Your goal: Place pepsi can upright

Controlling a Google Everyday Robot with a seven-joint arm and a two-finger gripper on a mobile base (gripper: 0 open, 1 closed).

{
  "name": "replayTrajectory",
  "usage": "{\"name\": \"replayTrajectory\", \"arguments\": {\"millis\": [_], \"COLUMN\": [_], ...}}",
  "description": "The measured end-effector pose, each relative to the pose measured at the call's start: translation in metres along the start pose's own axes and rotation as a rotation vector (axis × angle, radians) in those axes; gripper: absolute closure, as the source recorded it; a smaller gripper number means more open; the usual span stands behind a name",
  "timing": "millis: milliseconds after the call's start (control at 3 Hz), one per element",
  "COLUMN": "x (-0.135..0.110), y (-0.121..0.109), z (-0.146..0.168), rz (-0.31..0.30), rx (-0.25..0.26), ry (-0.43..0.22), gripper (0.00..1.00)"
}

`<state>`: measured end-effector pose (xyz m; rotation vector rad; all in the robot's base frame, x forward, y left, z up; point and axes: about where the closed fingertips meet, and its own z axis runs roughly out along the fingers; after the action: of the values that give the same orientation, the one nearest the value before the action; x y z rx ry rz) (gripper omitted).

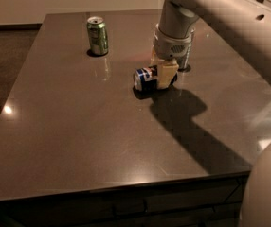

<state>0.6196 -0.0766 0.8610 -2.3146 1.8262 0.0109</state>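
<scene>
- Spanning most of the scene, the dark tabletop (78,141) carries the arm's shadow (187,122) right of centre.
- Pepsi can (144,78): lies on its side near the middle of the tabletop, with one silver end facing left. It is not yet upright.
- Tool (166,75): lowered from above onto the right-hand part of the pepsi can, with a cream part of it covering the can's near side. Whether it is spread around the can or pinching it cannot be told.
- Hazard (judgement): a can on its side rolls readily. A loose or off-centre hold could send it rolling toward the near edge. It could also slip while being turned to vertical and topple on release.
- Slim can (186,58): just beyond the tool and mostly hidden by the wrist. Rotating the wrist to stand the pepsi can up could knock it over.
- Green can (97,35): upright at the far left, well apart from the work and unlikely to interfere.
</scene>
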Motion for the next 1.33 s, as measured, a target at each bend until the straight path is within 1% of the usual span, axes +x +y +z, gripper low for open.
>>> {"name": "replayTrajectory", "arguments": {"millis": [333, 667, 1000, 1333], "x": [-0.005, -0.012, -0.018, -0.024], "y": [-0.002, -0.01, -0.023, -0.036], "z": [-0.021, -0.047, -0.069, -0.081], "rz": [-0.096, -0.253, -0.434, -0.613], "rx": [0.071, 0.186, 0.328, 0.449], "ry": [0.015, 0.03, 0.043, 0.085], "gripper": [0.88, 1.0, 1.0, 1.0]}}
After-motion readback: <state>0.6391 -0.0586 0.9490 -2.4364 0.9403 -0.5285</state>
